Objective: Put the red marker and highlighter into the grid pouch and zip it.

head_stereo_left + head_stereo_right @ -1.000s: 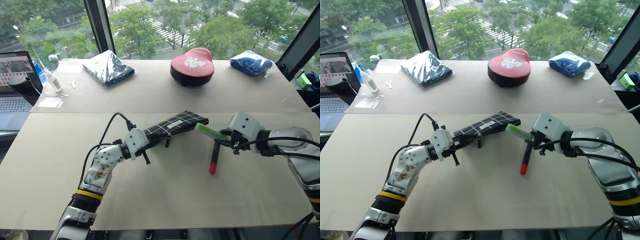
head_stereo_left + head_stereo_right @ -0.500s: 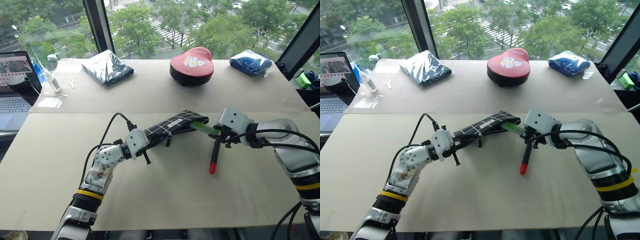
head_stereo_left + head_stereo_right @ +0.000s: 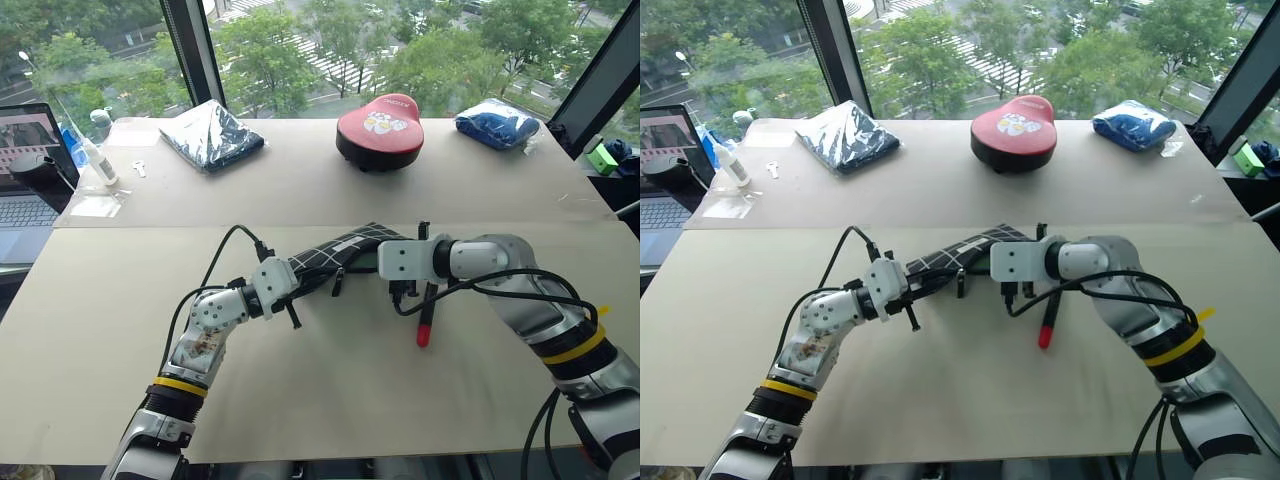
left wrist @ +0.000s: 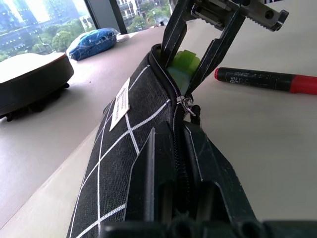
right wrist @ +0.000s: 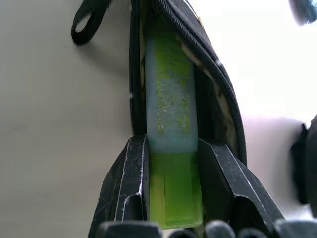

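Now the right gripper [image 5: 171, 163] clamps the highlighter [image 5: 171, 99] between its fingers [image 5: 130, 178], the pale body end already inside the open mouth of the grid pouch [image 3: 335, 255]. The left gripper [image 4: 176, 148] has its fingers pinched tight on the pouch's other end, holding it off the bench [image 3: 330, 390]. The red marker [image 3: 427, 315] lies on the bench just beside the right gripper.

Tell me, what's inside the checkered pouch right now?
The green highlighter pokes body-first into the grid pouch's open mouth, held by the right gripper. Deeper inside is hidden by fabric. The red marker lies outside on the table.
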